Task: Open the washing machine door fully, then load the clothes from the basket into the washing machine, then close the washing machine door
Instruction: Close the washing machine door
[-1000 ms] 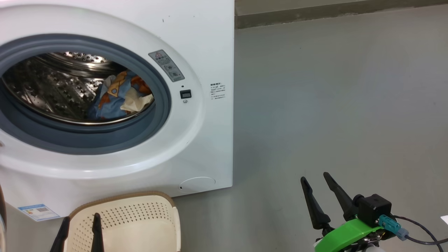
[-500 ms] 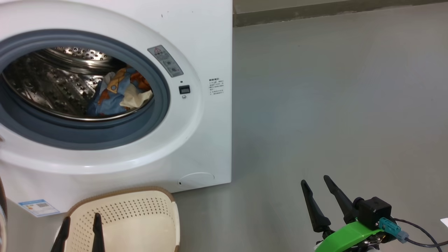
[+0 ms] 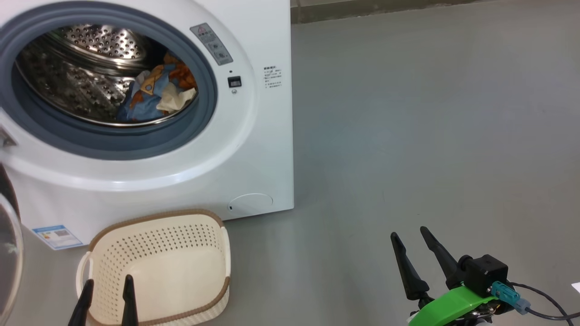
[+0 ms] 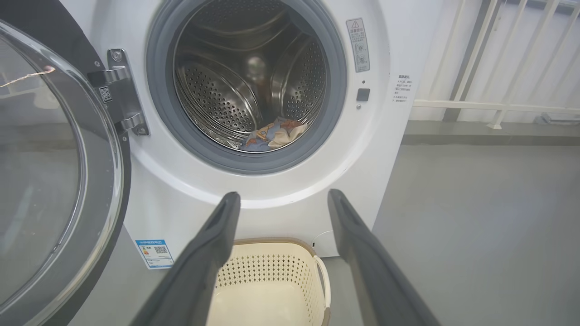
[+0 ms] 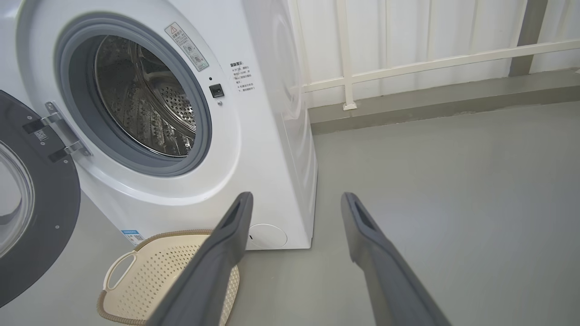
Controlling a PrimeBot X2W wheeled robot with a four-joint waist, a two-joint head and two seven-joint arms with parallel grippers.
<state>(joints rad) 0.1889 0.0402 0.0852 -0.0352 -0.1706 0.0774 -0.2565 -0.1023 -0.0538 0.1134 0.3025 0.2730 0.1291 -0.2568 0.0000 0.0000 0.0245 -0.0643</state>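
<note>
Hazard: the washing machine door (image 4: 45, 172) stands swung wide at the left of the washing machine (image 3: 253, 149); closing it appears to be the outstanding step. A push on the bulging glass instead of the black rim may slip. The clothes (image 3: 156, 97) lie low in the drum, close behind the rubber ring (image 3: 206, 113); a trailing piece may get pinched.

Containers: the basket (image 3: 158, 235), on the floor just before the machine, holds nothing.

The left gripper (image 3: 108, 294) hovers over the basket, fingers parted, empty; the right gripper (image 3: 408, 232), over bare floor, likewise
</note>
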